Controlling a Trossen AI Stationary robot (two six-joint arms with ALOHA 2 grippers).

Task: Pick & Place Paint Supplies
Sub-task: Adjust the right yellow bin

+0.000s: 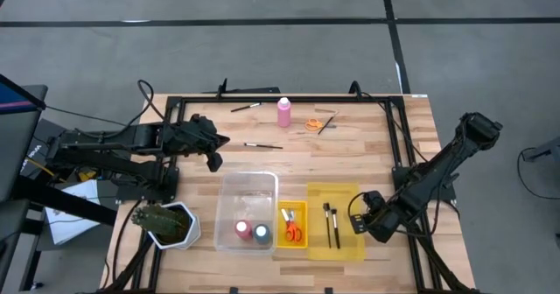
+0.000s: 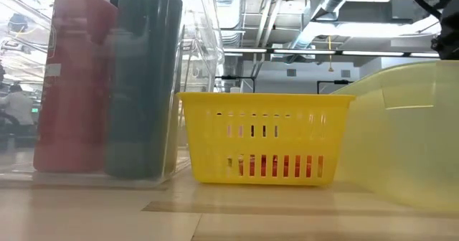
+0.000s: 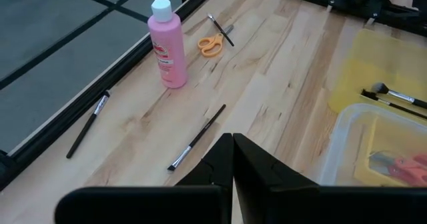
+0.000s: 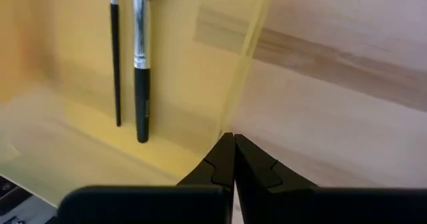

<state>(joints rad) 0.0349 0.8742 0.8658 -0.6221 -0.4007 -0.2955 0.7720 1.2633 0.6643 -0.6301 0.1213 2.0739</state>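
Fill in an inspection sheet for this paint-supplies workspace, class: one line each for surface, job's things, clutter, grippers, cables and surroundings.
Surface: wooden table, bare at the centre.
Job's things: pink bottle upright near the far edge; orange scissors and loose brushes lying beside it. Red bottle and dark bottle in the clear bin; scissors in the yellow basket; two brushes in the yellow tray.
Clutter: potted plant at the near left corner.
Grippers: left gripper shut, empty, over the table's left side; right gripper shut, empty, at the yellow tray's edge.
Cables: black cable looping by the left arm.
Surroundings: grey floor; papers at left.
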